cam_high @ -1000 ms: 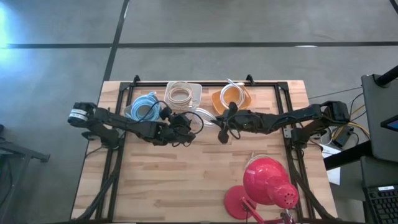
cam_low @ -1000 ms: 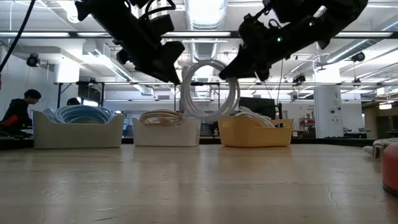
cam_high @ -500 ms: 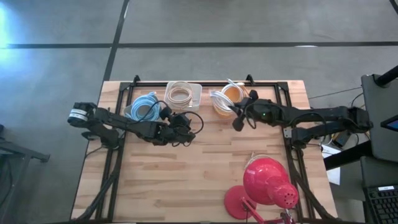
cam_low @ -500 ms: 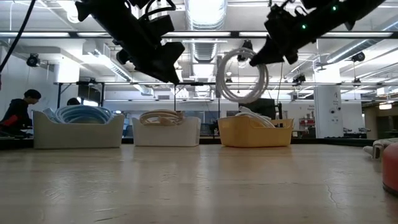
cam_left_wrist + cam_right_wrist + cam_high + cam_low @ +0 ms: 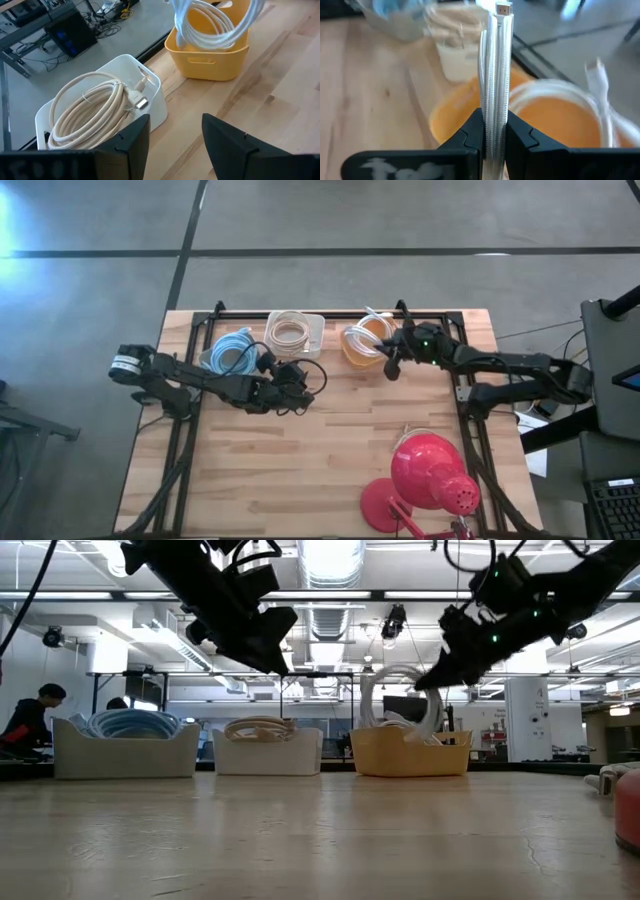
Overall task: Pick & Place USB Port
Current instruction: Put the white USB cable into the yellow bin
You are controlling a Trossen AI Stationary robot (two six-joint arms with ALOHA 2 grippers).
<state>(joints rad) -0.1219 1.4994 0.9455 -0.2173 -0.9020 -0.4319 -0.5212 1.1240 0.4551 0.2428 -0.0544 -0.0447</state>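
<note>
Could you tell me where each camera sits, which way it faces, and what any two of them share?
High view: above the table, looking straight down; both arms show, right claw by the yellow bin.
Low view: at tabletop height, looking level toward the room; both arms enter from above.
Left wrist view: on the left arm, facing the white bin; its own open fingers show.
Right wrist view: on the right arm, facing the yellow bin; its fingers clamp the white cable coil.
Shared: every view shows that coil.
</note>
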